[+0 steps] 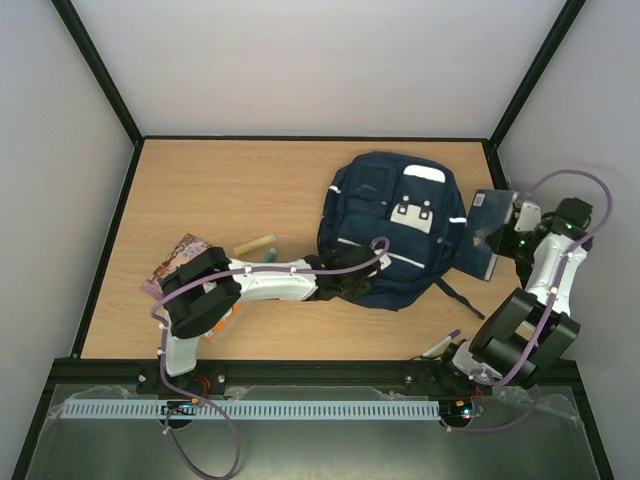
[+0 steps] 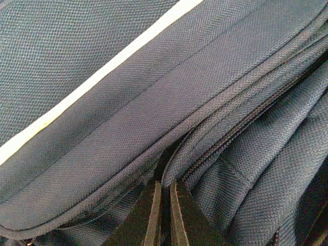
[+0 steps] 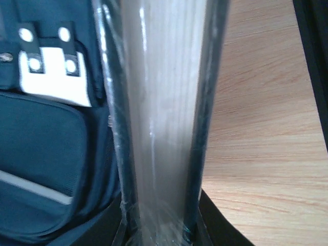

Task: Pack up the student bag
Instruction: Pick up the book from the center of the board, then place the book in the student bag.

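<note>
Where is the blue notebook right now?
In the top view the notebook is on the right side, gripped by the right gripper, just beside the right edge of the bag.

The left arm (image 1: 275, 280) and the right arm (image 1: 548, 265) had white plastic links between bulky black joint housings, with thin purple cables (image 1: 572, 173) looping alongside.

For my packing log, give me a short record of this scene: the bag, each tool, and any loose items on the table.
bag: student bag lying on the table, front up
left tool: shut, tips at the bag's zip seam
right tool: shut on a wrapped dark-blue notebook, right of the bag
loose: yellowish stick left of the bag
</note>
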Controlling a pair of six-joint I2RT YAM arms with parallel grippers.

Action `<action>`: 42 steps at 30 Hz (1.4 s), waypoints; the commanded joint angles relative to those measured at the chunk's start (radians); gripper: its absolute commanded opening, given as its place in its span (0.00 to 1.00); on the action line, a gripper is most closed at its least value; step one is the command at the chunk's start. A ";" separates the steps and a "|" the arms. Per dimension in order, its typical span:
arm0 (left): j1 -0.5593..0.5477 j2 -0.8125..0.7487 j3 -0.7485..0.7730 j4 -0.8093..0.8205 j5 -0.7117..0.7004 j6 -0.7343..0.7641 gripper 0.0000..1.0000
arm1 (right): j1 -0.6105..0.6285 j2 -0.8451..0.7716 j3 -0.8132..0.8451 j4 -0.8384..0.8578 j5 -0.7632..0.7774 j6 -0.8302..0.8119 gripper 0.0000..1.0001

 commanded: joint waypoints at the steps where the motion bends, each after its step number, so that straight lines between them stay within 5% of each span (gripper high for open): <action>1: -0.034 -0.101 -0.087 0.038 -0.091 -0.130 0.02 | 0.106 -0.005 -0.060 0.169 0.086 -0.013 0.01; 14: -0.094 -0.082 0.109 0.034 -0.185 -0.056 0.02 | 0.281 0.167 0.109 0.200 0.066 0.118 0.01; 24: 0.022 -0.043 0.265 0.015 -0.066 -0.036 0.02 | 0.280 0.000 0.473 -0.073 0.023 0.101 0.01; 42: 0.220 0.040 0.464 0.035 0.178 -0.121 0.02 | 0.280 -0.121 0.614 -0.517 -0.167 -0.024 0.01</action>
